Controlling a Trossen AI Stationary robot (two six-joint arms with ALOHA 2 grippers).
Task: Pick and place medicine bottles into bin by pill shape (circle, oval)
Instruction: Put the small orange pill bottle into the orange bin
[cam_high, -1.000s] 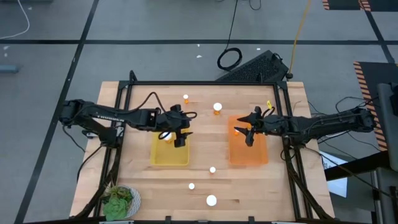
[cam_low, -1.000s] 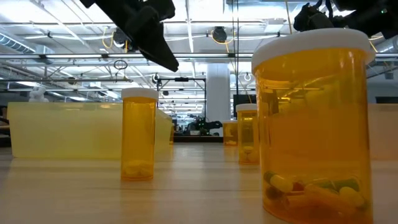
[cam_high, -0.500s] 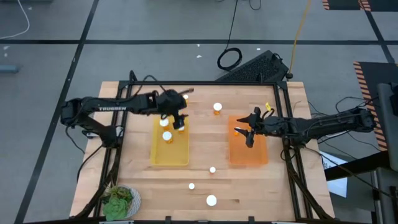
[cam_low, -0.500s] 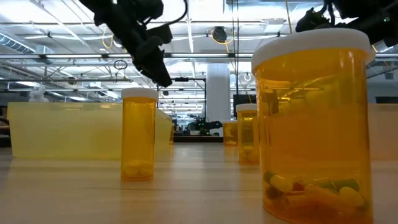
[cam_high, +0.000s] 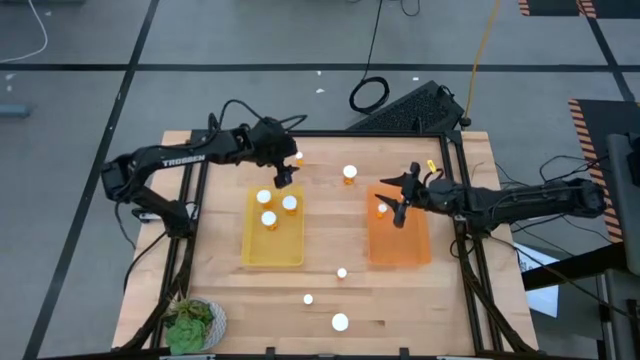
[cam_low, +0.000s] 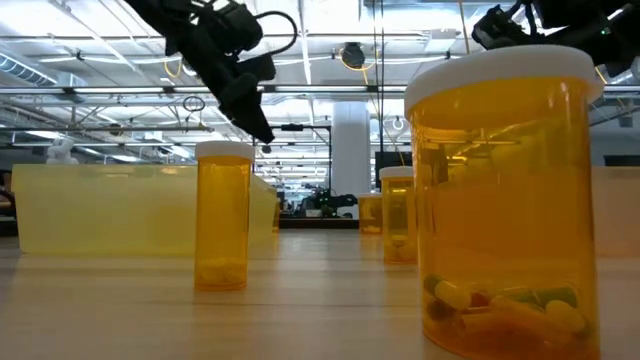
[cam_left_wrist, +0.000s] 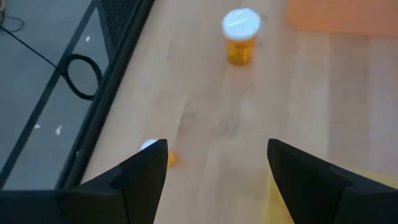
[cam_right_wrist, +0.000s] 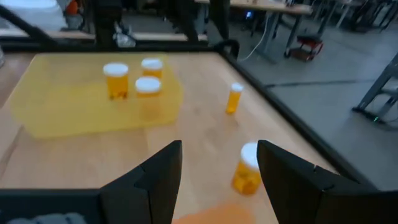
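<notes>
Wooden tabletop (cam_high: 330, 240) bore three white-capped amber bottles (cam_high: 273, 209) sorted into the yellow tray (cam_high: 272, 243), while both empty grippers, left (cam_high: 283, 176) and right (cam_high: 398, 213), hovered with fingers spread.

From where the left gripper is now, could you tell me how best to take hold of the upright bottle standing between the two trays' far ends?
Grip the bottle around its amber body just under the white cap, probably coming down from above with the left gripper open. It stands upright, clear of the yellow tray and orange tray.
</notes>
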